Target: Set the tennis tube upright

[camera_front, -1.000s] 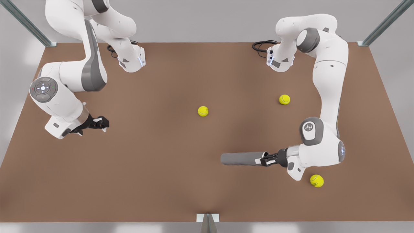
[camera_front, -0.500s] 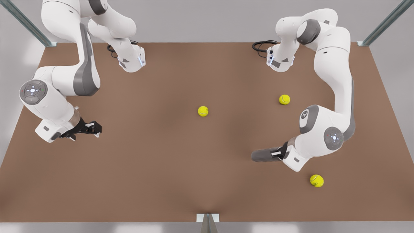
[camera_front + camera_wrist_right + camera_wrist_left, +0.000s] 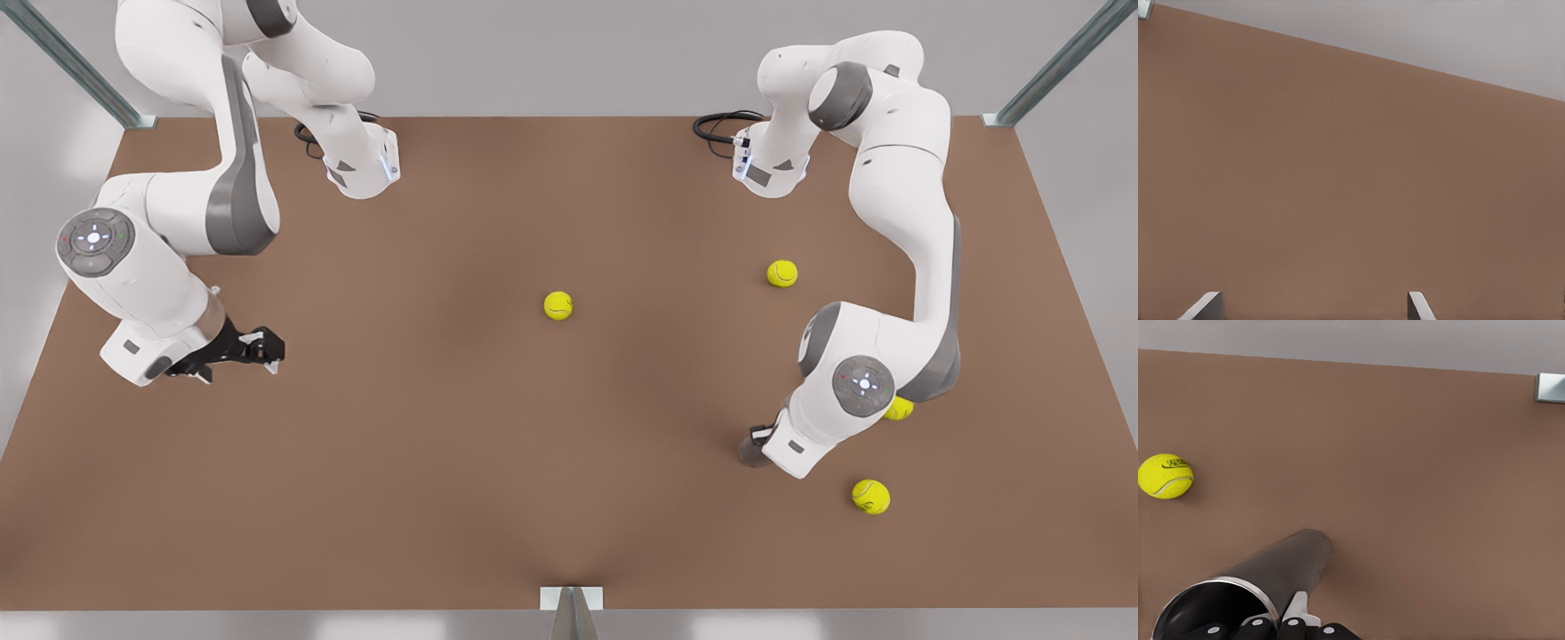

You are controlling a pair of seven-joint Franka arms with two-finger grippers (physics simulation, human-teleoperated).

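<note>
On the front view's left, the right gripper (image 3: 267, 348) hangs low over a bare stretch of the brown table (image 3: 427, 462), waiting; its jaws stand apart, with its two fingertips (image 3: 1205, 305) spread wide over plain table in the right wrist view.

Near the table's middle lies a yellow-green tennis ball (image 3: 558, 306), well apart from both arms. Farther toward the front view's right is a second ball (image 3: 782, 273). A third ball (image 3: 899, 409) peeks out from behind the left arm's wrist, partly hidden by it, and a fourth ball (image 3: 870, 496) lies nearer the camera, just beside that arm.

The left gripper (image 3: 1293, 628) is clamped on the tennis tube (image 3: 1281, 570) at its open end. From the front, just a dark grey stub of the tube (image 3: 749, 452) shows beside the white wrist that covers the rest. In the left wrist view the tube is a matte dark grey cylinder with a bright metallic rim and a dark hollow, its far end toward the table; whether it touches I cannot tell. A ball (image 3: 1165, 476) nearby bears dark printing, too small to read.
</note>
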